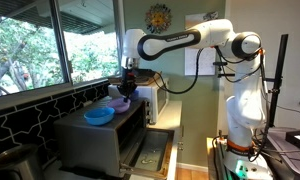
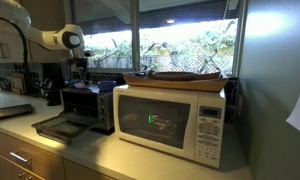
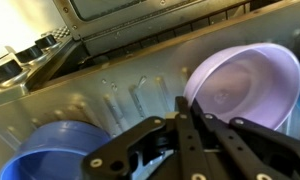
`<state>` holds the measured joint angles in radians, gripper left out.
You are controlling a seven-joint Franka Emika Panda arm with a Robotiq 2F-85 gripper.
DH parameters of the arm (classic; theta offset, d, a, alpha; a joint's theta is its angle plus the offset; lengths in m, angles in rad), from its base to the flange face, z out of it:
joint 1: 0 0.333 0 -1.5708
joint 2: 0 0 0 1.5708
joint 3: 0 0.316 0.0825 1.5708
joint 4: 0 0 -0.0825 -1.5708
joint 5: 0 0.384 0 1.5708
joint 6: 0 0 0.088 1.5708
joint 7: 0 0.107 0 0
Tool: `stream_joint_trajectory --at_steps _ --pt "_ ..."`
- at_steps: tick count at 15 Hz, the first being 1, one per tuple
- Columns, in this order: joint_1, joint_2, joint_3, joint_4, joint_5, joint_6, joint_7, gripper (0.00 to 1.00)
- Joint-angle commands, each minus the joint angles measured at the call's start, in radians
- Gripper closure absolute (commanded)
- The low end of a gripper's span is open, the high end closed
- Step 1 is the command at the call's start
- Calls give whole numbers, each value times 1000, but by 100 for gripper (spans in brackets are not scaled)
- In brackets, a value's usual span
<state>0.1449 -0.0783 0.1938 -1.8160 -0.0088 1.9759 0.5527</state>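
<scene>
"Wrist view first: how does the gripper (image 3: pixel 183 104) stand?"

"Closed. The two fingers (image 3: pixel 160 135) meet at their tips, right at the left rim of the purple bowl (image 3: pixel 240 90). Whether that rim is pinched between them, I cannot tell."

"And what lies around it?"

"A blue bowl (image 3: pixel 50 150) sits lower left, apart from the purple one, with bare metal between them. Both rest on top of the toaster oven (image 1: pixel 90 145)."

"Do the outside cameras agree?"

"Yes. In an exterior view the arm reaches down over the oven top by the window (image 1: pixel 40 45), purple bowl nearer the gripper, blue bowl nearer the front edge. The oven door (image 2: pixel 52 126) hangs open, and a microwave (image 2: pixel 170 122) stands just beside the oven."
</scene>
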Motion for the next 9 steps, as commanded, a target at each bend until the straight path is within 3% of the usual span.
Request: stream_joint_trajectory --at_steps 1,9 --pt "-1 -29 -6 -16 14 -5 -8 99" --pt "-12 -165 -34 -155 132 51 -65 99"
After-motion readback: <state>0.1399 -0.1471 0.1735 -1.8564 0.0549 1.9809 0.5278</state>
